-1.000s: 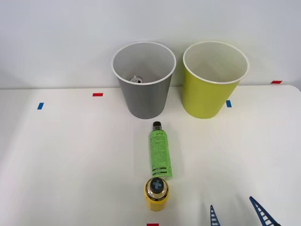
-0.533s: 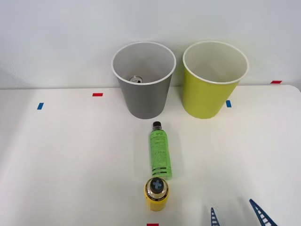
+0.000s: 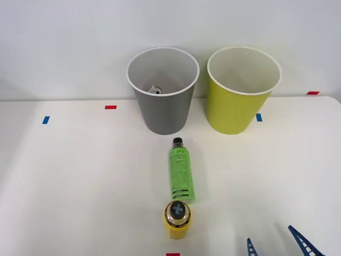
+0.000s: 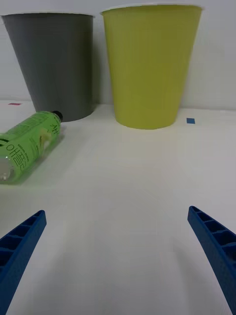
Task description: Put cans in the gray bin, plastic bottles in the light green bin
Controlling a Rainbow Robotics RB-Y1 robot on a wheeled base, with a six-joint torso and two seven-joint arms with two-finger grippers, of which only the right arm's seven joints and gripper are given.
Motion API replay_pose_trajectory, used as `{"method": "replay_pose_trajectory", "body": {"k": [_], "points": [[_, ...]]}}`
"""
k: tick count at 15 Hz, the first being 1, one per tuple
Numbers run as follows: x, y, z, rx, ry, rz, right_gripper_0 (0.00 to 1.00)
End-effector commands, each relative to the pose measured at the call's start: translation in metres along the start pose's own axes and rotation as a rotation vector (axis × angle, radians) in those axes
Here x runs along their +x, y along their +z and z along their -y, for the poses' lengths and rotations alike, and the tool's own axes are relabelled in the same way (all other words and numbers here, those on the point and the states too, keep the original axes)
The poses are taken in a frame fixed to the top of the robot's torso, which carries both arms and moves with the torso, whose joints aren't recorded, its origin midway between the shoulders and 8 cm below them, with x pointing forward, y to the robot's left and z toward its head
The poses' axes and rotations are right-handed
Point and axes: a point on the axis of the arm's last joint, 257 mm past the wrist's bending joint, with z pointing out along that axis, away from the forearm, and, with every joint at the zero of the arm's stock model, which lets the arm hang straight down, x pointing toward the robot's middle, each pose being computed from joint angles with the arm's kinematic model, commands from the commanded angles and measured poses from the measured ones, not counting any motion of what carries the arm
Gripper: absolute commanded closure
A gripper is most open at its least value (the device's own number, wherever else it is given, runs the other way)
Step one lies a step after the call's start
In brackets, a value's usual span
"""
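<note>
Front view: blue ribbed claw point(image 3: 278, 244) spread open at lower right, empty; slim green plastic bottle point(image 3: 181, 170) lies centre; small silvery can point(image 3: 154, 90) inside tall gray bin point(image 3: 163, 109).

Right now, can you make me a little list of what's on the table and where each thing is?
gray bin: standing at the back, a can inside
light green bin: standing beside it, nothing seen inside
green bottle: lying down, cap toward the gray bin
yellow bottle: standing just in front of the green one
right hand: open, low at the front, holding nothing
</note>
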Motion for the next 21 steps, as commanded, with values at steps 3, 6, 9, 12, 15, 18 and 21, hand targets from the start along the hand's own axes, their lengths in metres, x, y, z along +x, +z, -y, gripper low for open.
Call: {"method": "replay_pose_trajectory", "body": {"k": [3,6,9,12,15,18,21], "points": [[-0.007,0.014,-0.008,-0.15,0.05,0.006,0.0],[-0.012,0.022,-0.024,-0.287,0.058,0.001,0.0],[-0.024,0.026,-0.034,-0.357,0.108,0.03,0.0],[-0.03,0.027,-0.052,-0.443,0.123,0.043,0.0],[-0.032,0.028,-0.07,-0.52,0.113,0.049,0.0],[-0.039,0.03,-0.087,-0.598,0.062,0.081,0.0],[-0.046,0.03,-0.103,-0.669,-0.004,0.127,0.0]]}}
